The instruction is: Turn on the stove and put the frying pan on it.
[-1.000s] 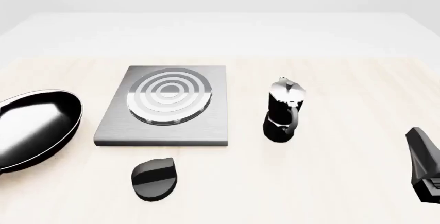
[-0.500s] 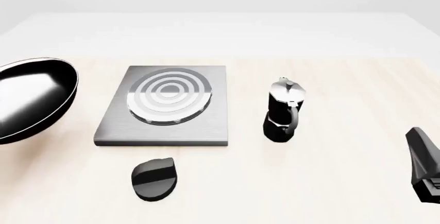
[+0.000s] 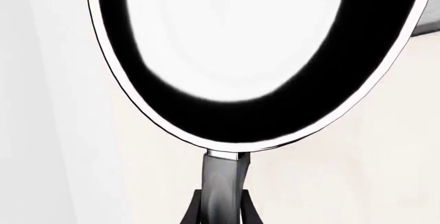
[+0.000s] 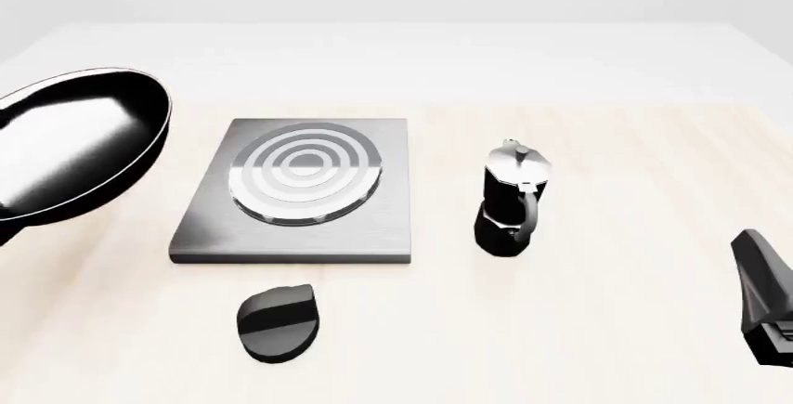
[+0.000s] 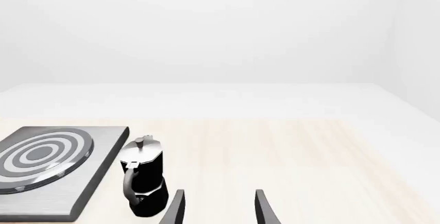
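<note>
Risen and swung closer to the stove (image 4: 297,190) since a moment ago: frying pan (image 4: 74,149), tilted, clear of the counter (image 4: 595,330). Handle pinched by left end effector (image 3: 221,211). Right end effector (image 5: 216,208) spread (at the far right of the counter), holding nothing.
</note>
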Motion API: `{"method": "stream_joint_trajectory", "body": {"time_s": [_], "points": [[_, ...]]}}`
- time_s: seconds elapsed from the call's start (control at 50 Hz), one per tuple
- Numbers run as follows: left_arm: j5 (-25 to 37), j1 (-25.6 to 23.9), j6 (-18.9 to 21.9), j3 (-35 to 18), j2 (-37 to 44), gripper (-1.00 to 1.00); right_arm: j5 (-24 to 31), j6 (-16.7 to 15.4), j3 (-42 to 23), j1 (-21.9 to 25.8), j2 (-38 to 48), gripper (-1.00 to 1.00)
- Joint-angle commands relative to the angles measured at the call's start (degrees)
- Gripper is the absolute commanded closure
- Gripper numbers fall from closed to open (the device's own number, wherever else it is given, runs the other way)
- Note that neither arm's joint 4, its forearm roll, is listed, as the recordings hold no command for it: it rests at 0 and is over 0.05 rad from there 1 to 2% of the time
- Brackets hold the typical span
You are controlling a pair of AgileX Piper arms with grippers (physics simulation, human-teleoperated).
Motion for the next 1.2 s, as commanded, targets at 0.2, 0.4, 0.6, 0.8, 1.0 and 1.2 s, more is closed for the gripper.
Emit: {"method": "stream_joint_trajectory", "body": {"time_s": [0.2, 0.4, 0.6, 0.8, 1.0, 1.2], "points": [[-0.82, -10.63, -2.72, -2.23, 0.80, 1.00, 0.00, 0.00, 0.00, 0.00, 0.00, -1.00], [-1.17, -11.96, -0.27, -2.39, 1.42, 1.00, 0.00, 0.00, 0.00, 0.00, 0.00, -1.00], [-3.24, -14.41, 1.45, -2.68, 4.14, 1.00, 0.00, 0.00, 0.00, 0.00, 0.00, -1.00], [-5.22, -18.21, 2.05, -4.10, 7.77, 1.00, 0.00, 0.00, 0.00, 0.00, 0.00, -1.00], [-6.30, -21.52, 1.95, -6.20, 10.78, 1.00, 0.00, 0.00, 0.00, 0.00, 0.00, -1.00], [-6.22, -24.47, 1.93, -8.46, 12.70, 1.00, 0.00, 0.00, 0.00, 0.00, 0.00, -1.00]]}}
